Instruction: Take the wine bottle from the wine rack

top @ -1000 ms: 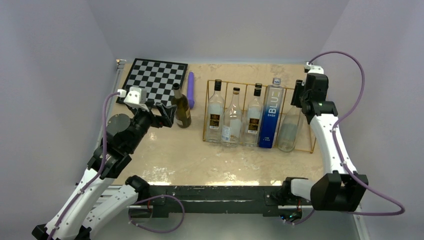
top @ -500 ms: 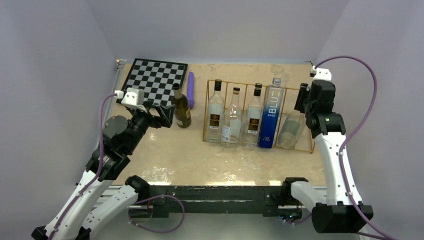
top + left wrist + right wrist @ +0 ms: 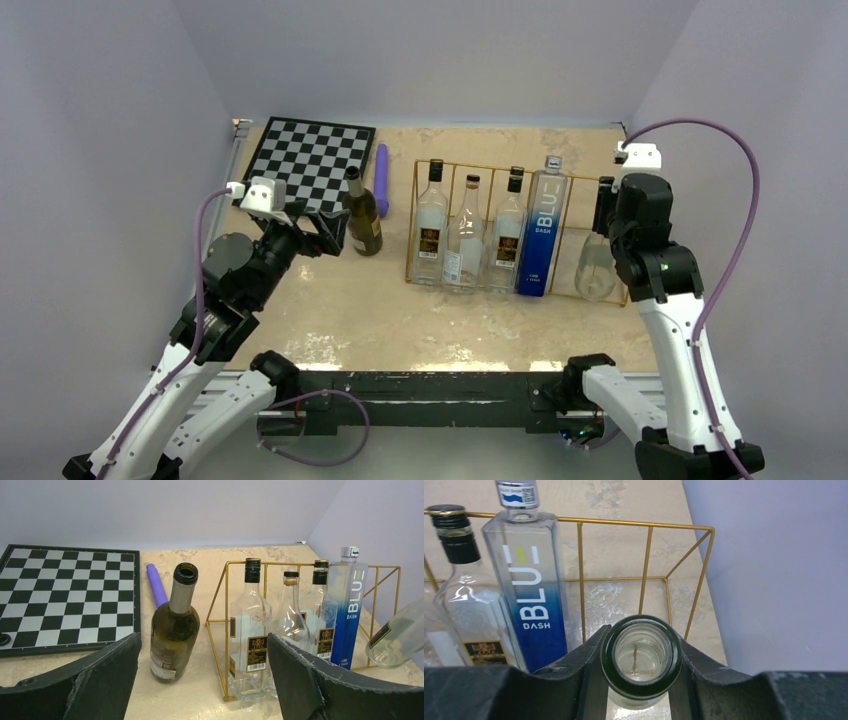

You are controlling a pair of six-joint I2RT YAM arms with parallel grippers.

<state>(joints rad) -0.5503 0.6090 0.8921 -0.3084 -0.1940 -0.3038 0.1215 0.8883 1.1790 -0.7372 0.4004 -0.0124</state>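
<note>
The gold wire wine rack [image 3: 480, 165] stands right of centre on the table. My right gripper [image 3: 606, 208] is shut on the neck of a clear, empty wine bottle [image 3: 594, 268] at the rack's right end and holds it tilted over the front right corner. In the right wrist view the fingers [image 3: 589, 652] clasp the bottle's open mouth [image 3: 641, 655], with the rack's [image 3: 646, 555] bars behind. My left gripper [image 3: 335, 228] is open and empty, just left of a dark green bottle [image 3: 364, 222] that stands on the table outside the rack.
A tall blue bottle [image 3: 541, 230] and three clear bottles, two with black labels [image 3: 432, 225], stand in the rack. A chessboard [image 3: 312, 160] lies at the back left, with a purple cylinder [image 3: 381, 178] beside it. Walls close in on both sides.
My right gripper has moved up and toward the near side with the clear bottle, drawing it out of the rack's right end. The left arm has hardly moved.
</note>
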